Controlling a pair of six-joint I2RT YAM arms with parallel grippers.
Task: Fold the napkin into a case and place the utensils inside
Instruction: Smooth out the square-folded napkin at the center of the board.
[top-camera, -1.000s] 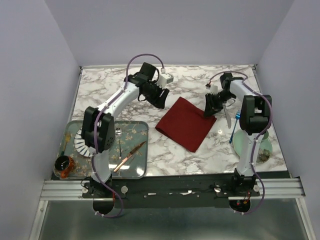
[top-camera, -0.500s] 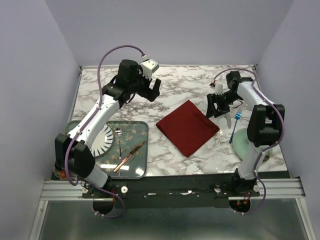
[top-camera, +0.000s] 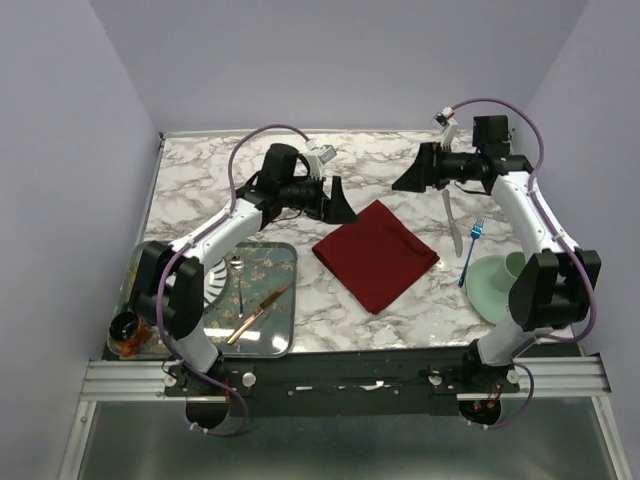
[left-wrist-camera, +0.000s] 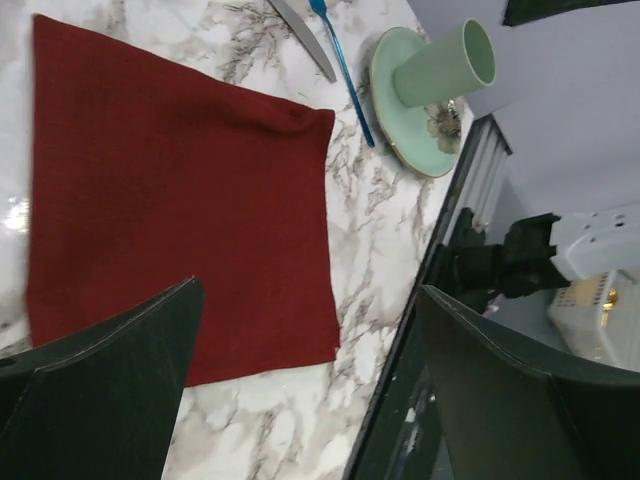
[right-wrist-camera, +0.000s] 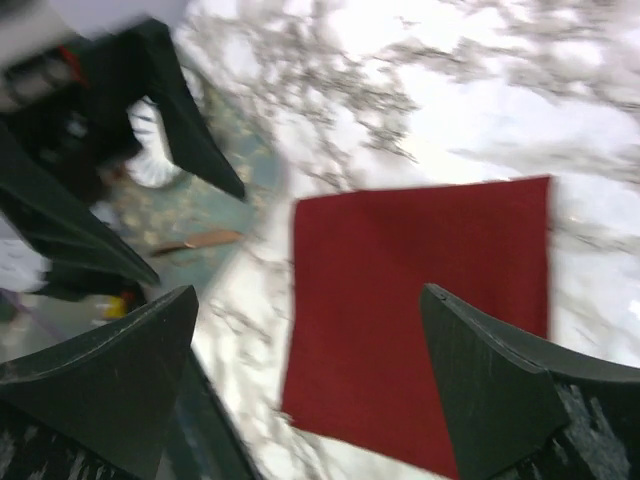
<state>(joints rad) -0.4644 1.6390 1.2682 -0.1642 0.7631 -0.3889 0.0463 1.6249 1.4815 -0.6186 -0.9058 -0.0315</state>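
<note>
The dark red napkin (top-camera: 375, 252) lies flat on the marble table as a diamond shape, with nothing holding it. It also shows flat in the left wrist view, napkin (left-wrist-camera: 170, 200), and in the blurred right wrist view, napkin (right-wrist-camera: 420, 300). My left gripper (top-camera: 336, 205) hovers open just beyond its upper left corner, its jaws (left-wrist-camera: 310, 290) empty. Above the table beyond the napkin's far corner, my right gripper (top-camera: 408, 178) is wide open and empty (right-wrist-camera: 310, 293). The blue-handled fork (top-camera: 470, 250) and the pale silvery utensil (top-camera: 452, 225) lie to the napkin's right.
A patterned tray (top-camera: 275, 335) at the front left holds a copper knife (top-camera: 258, 313), a small spoon (top-camera: 238, 275) and a striped plate (top-camera: 215, 285). A dark jar (top-camera: 128, 333) stands on the tray. A green saucer (top-camera: 490, 290) with a green cup (top-camera: 515, 265) sits at the right.
Both grippers have opened fully, the right one letting go of the napkin, which now lies flat. The right arm has lifted toward the back; the left gripper swung up, then back near the napkin.
</note>
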